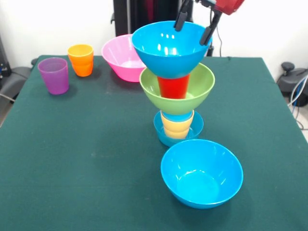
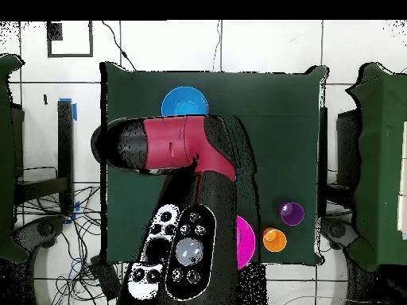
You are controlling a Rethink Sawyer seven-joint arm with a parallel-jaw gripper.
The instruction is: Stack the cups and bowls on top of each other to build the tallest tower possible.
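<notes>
Nearest the lens, a loose large blue bowl (image 1: 201, 173) sits on the green table (image 1: 86, 159), well below and forward of the claw (image 1: 196, 25). Directly beneath the claw stands the tower (image 1: 177, 91): small blue bowl (image 1: 162, 129), yellow-orange cup (image 1: 177, 126), green bowl (image 1: 197, 89), red cup (image 1: 173, 87), top blue bowl (image 1: 168, 48), axis upright; claw fingers (image 1: 208, 32) are spread, straddling that top bowl's far rim, seemingly released. Farther off to the side: pink bowl (image 1: 119, 57), orange cup (image 1: 81, 59), purple cup (image 1: 54, 75).
</notes>
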